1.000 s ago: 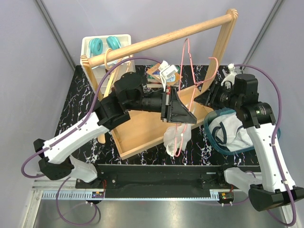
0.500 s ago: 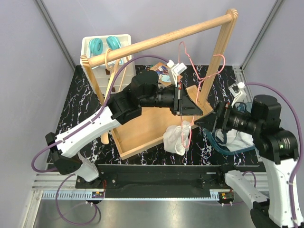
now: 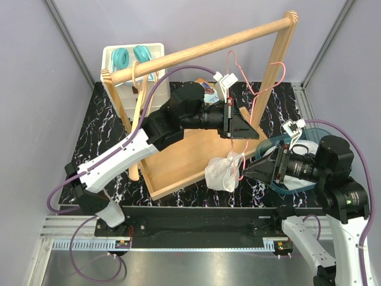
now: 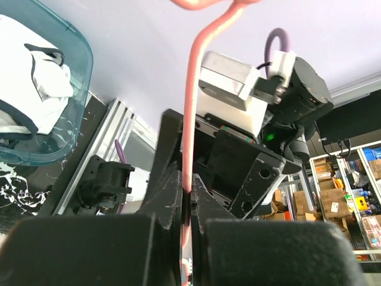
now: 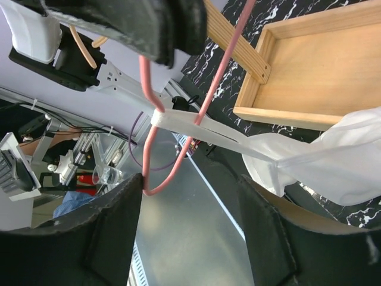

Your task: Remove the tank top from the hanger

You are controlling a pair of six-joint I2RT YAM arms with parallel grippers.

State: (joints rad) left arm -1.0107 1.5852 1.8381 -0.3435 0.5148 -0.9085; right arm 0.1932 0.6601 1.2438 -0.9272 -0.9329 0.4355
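Note:
A pink wire hanger is pinched in my left gripper, which is shut on its wire above the wooden tray. The white tank top hangs bunched from the hanger's lower end by one strap, over the tray's near right corner. My right gripper is open just right of the tank top. In the right wrist view the hanger's lower loop lies between the open jaws, touching one finger. The tank top's body is beside the other finger.
A wooden rail rack spans the table above the wooden tray. A white basket with teal rolls stands at the back left. A teal bin with white garments sits right, partly under my right arm.
My left gripper has carried the hanger down and to the right. My right arm has swung down to the near side, its gripper now pointing at the hanging tank top.

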